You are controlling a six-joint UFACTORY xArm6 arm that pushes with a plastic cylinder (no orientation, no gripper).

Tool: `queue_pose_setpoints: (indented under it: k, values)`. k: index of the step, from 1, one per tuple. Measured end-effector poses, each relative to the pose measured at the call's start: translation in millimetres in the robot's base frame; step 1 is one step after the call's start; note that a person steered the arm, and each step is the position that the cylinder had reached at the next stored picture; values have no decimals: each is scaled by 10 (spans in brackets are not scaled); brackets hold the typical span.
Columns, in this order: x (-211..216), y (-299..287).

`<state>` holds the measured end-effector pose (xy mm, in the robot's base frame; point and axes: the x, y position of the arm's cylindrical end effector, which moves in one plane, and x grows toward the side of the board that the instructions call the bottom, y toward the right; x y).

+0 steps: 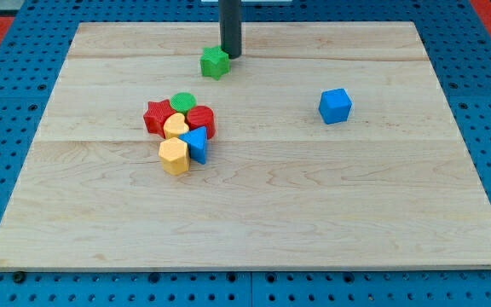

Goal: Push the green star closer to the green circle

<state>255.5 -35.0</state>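
The green star lies near the view's top, a little left of centre. My tip stands right beside it, at its upper right edge, touching or nearly so. The green circle lies below and to the left of the star, at the top of a tight cluster of blocks.
The cluster holds a red star, a red round block, a yellow heart, a blue triangle and a yellow hexagon. A blue cube sits alone at the view's right. The wooden board rests on a blue pegboard.
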Motion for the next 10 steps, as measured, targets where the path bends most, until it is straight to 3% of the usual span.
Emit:
queue_pose_setpoints:
  k: [2,4,5,8,9,10]
  values:
    - [377,-654]
    - [128,-65]
    - [301,16]
    - [763,-1133]
    - [739,-1107]
    - [646,-580]
